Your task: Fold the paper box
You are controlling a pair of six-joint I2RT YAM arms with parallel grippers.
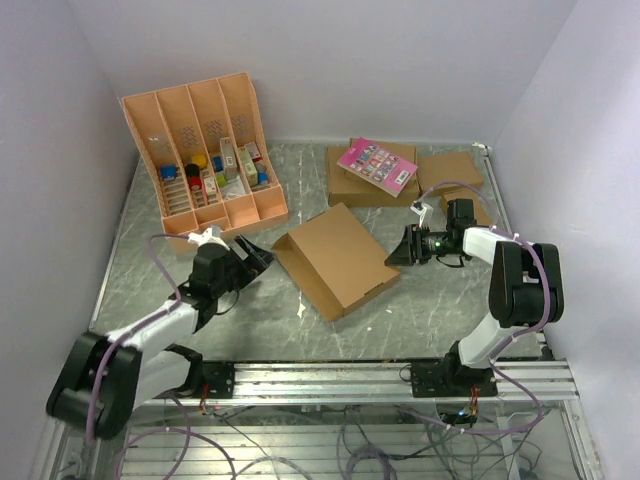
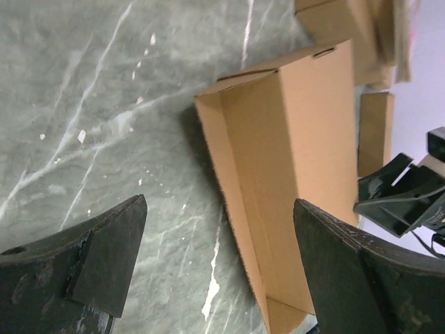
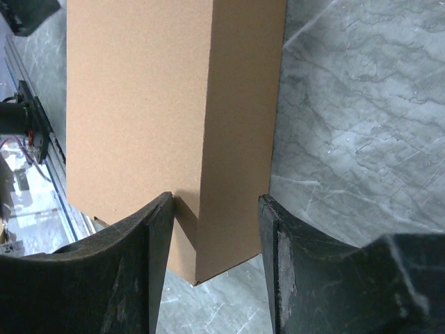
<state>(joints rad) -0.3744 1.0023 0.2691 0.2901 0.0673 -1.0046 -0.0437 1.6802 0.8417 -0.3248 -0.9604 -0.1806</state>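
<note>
1. Paper box (image 1: 335,258) lies near the middle of the table (image 1: 250,325), turned at an angle with one corner toward the near edge. It sits between our two grippers, its broad top panel flat and facing up.
2. Our left gripper (image 1: 258,256) hangs just beside the box's left corner, jaws spread wide and nothing in them. In its wrist view the box's long left side (image 2: 240,202) looks unclosed, with a shallow trough showing between wall and top panel.
3. Our right gripper (image 1: 398,250) sits at the box's right corner, jaws about half apart, with the box's side wall (image 3: 236,139) between them. We cannot tell whether the fingers press on it or merely bracket it.
4. We judge the step in hand to be closing that left side. To do it well, we use the right gripper as an anchor, so a push does not slide the box toward the table's right edge.
5. We bring the left fingers in low and square to the open side, pressing along the crease, not at a corner. Corrugated board probably buckles under a single-point load.
6. We push gently, since the box looks light and may pivot on the smooth tabletop.
</note>
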